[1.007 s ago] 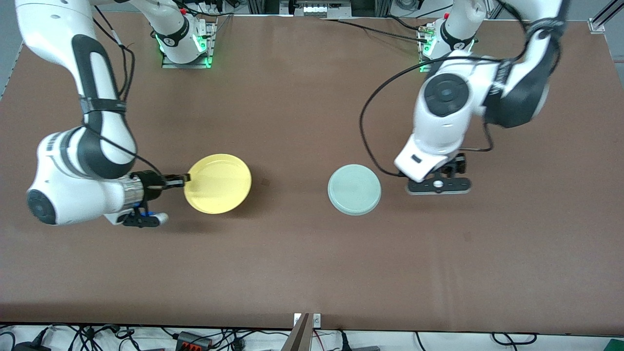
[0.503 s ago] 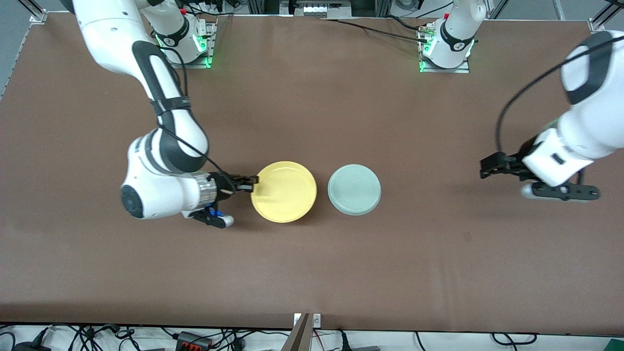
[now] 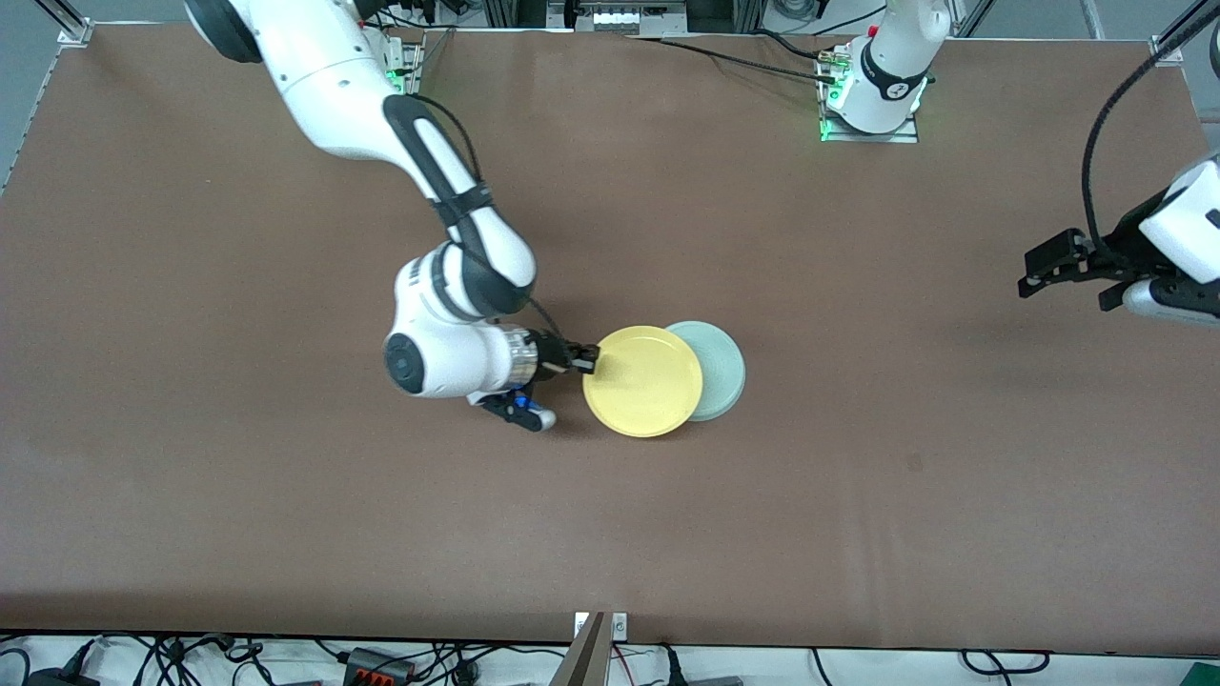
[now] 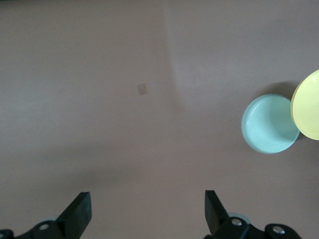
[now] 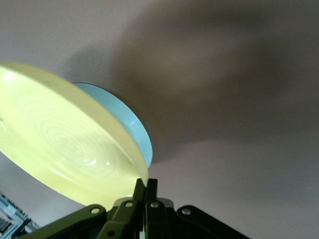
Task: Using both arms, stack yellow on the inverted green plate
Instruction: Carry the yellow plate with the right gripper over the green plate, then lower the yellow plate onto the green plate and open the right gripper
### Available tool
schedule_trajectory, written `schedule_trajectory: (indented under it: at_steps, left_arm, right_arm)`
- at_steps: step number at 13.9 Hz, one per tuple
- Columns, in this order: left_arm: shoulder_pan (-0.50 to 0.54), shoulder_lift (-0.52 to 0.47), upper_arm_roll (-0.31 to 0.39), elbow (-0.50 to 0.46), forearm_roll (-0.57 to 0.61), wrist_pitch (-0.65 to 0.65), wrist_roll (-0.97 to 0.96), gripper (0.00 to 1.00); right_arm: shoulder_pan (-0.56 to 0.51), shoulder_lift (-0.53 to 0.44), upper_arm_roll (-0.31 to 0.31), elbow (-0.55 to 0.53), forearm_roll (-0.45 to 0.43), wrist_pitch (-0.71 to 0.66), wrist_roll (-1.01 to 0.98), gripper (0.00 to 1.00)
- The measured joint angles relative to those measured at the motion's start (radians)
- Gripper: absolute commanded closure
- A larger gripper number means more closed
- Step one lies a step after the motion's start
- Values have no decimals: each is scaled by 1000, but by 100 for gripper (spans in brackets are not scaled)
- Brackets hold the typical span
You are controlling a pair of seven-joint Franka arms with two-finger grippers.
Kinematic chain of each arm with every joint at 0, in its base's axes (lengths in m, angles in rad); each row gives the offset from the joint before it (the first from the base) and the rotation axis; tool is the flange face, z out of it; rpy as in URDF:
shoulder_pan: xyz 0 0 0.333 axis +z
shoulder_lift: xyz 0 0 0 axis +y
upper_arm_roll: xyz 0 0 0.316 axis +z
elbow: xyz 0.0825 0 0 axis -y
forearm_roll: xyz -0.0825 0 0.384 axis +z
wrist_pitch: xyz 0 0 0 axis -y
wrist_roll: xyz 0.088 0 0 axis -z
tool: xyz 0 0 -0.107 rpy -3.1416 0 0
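The yellow plate (image 3: 643, 380) is hanging just above the worktop (image 3: 286, 495), partly overlapping the green plate (image 3: 721, 367), which is lying upside down near the worktop's middle. The right gripper (image 3: 588, 358) is pinching the yellow plate's rim on the side toward the right arm's end, its fingers (image 5: 145, 192) closed tight on it. The left gripper (image 3: 1060, 270) is waiting over the left arm's end, fingers (image 4: 79, 213) spread wide and empty.
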Motion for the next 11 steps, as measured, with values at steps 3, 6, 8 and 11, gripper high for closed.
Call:
schedule_trajectory:
  at_steps: [3, 6, 8, 11]
  left_arm:
    - [-29, -40, 2, -41, 21, -25, -75, 0]
    - [-36, -58, 2, -76, 23, -26, -59, 0]
    - [-39, -58, 2, -80, 23, -25, -57, 0]
    - [-41, -58, 2, -80, 23, -24, -55, 0]
  right_arm:
    - [44, 28, 0, 17, 0, 52, 66, 100]
    - [88, 56, 0, 36, 0, 100, 121, 100]
    - [107, 73, 0, 40, 0, 112, 150, 100]
    - [115, 86, 0, 41, 0, 115, 168, 100]
